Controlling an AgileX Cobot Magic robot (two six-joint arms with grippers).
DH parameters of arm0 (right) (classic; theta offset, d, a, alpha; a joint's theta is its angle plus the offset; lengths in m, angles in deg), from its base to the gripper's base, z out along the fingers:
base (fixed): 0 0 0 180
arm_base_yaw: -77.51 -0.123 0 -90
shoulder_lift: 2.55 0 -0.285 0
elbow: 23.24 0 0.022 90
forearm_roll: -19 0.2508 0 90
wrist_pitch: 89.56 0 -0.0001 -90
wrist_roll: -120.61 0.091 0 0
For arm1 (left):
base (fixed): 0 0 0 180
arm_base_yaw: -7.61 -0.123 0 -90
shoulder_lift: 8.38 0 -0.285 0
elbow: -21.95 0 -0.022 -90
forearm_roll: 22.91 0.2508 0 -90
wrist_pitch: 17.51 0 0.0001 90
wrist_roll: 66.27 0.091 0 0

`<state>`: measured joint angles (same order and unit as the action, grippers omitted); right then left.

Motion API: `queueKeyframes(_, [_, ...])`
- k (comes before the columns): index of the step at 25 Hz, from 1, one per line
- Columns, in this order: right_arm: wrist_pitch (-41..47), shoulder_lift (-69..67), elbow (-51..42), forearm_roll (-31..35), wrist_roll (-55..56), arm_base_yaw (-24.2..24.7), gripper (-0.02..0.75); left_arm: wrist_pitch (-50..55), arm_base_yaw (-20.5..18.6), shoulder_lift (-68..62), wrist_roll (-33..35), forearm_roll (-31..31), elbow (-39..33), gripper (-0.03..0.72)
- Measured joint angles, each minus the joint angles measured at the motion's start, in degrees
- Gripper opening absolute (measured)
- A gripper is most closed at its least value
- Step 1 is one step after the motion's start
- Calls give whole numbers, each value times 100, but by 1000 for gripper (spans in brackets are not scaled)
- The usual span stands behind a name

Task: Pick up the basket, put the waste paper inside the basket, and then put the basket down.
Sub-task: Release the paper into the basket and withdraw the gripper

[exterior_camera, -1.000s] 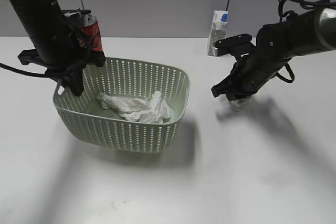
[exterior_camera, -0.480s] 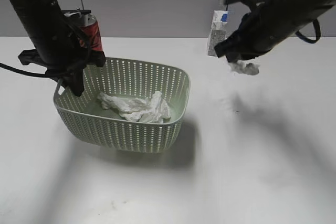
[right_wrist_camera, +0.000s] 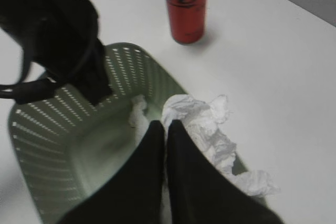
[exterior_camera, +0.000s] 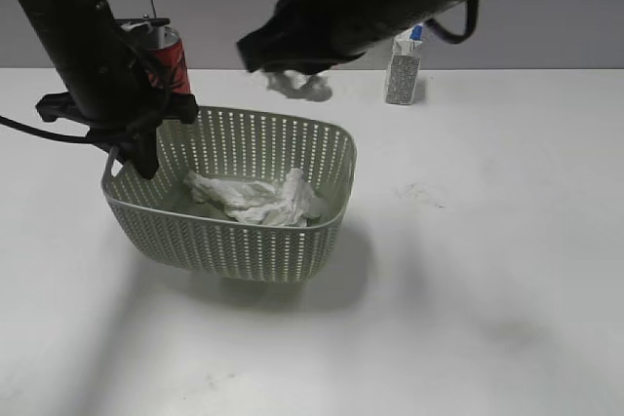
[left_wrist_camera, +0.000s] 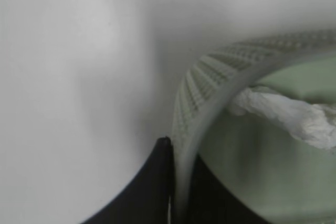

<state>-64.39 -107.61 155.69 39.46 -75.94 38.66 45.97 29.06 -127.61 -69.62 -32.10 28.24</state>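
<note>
The pale green basket (exterior_camera: pixel 253 231) is held up at its left rim by my left gripper (exterior_camera: pixel 136 153), which is shut on the basket wall (left_wrist_camera: pixel 181 145). Crumpled waste paper (exterior_camera: pixel 258 200) lies inside it and shows in the left wrist view (left_wrist_camera: pixel 294 119). My right gripper (exterior_camera: pixel 292 70) is shut on another wad of waste paper (exterior_camera: pixel 304 86) and holds it in the air above the basket's far rim. In the right wrist view the fingers (right_wrist_camera: pixel 165 127) pinch the white wad (right_wrist_camera: pixel 202 124) over the basket (right_wrist_camera: pixel 63 145).
A red can (exterior_camera: pixel 171 60) stands behind the basket's left end, also in the right wrist view (right_wrist_camera: pixel 185 4). A small white-grey carton (exterior_camera: pixel 403 65) stands at the back of the white table (exterior_camera: pixel 487 270).
My right gripper lifted a paper wad off the table at the right and carried it up and left to above the basket. The left arm and basket stayed still.
</note>
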Motion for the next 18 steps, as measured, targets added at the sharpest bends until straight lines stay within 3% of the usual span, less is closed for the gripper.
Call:
queueKeyframes(3, [-163,-206,13,35,-19,-397,50,0,0,0,0,-42,0,-1])
queueKeyframes(4, [-162,-294,13,42,-26,-455,121,0,0,0,0,-49,0,-1])
queueKeyframes(8, [-151,-631,13,-15,-31,-542,538,-12,0,0,0,-124,0,-1])
queueKeyframes(9, [-142,-653,13,-142,-31,-542,583,-11,0,0,0,-148,0,-1])
queueKeyframes(14, [175,-463,13,-1027,608,-321,582,-84,0,0,0,-206,0,-1])
queueKeyframes(18, [703,-138,13,-1486,935,446,571,-410,13,0,-191,-277,0,-1])
